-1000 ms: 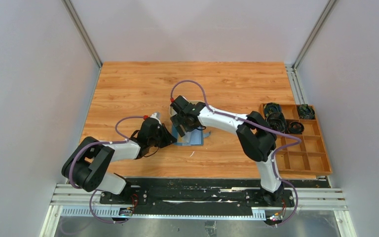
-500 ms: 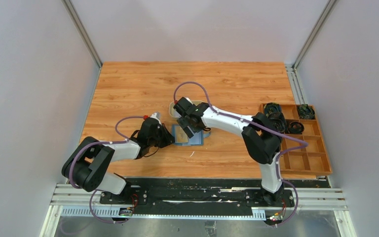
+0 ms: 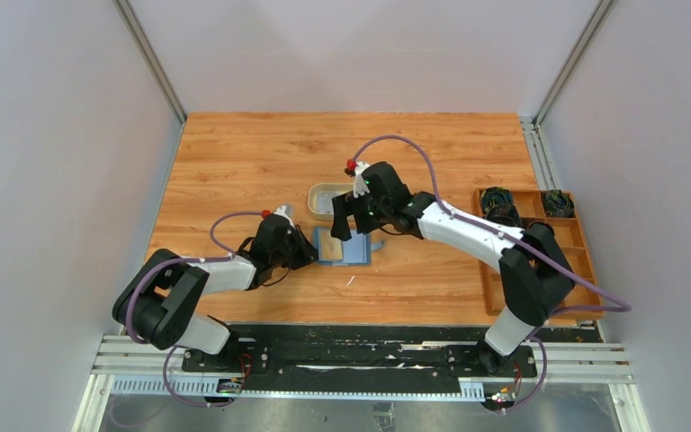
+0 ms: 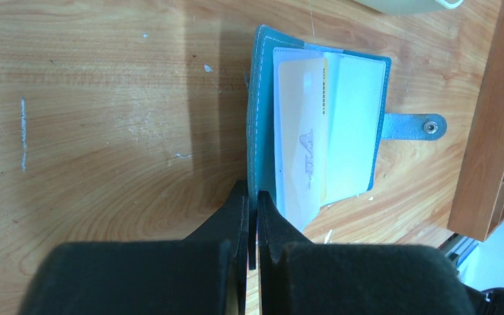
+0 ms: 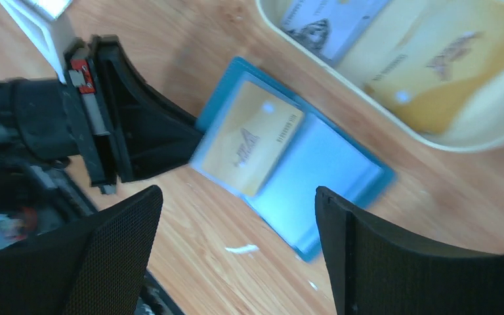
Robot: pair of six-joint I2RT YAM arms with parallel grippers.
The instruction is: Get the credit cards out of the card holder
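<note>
Left arm low and pinching, right arm hovering open.
Left arm (image 3: 200,277) folded low, elbow near its base, forearm reaching right. Left gripper (image 4: 252,197) closed tight on the card holder (image 4: 262,131) edge (thin flap caught between the fingers). Right arm (image 3: 468,236) stretched leftward across the middle, wrist tipped down. Right gripper (image 3: 348,225) raised, jaws spread wide, holding nothing.

Card holder (image 4: 260,111): teal-blue outside, paler blue lining. Yellow card (image 4: 300,131): pale, grey lettering. Tray (image 5: 462,146): cream. Worktop (image 4: 105,131): orange-brown wood grain.
</note>
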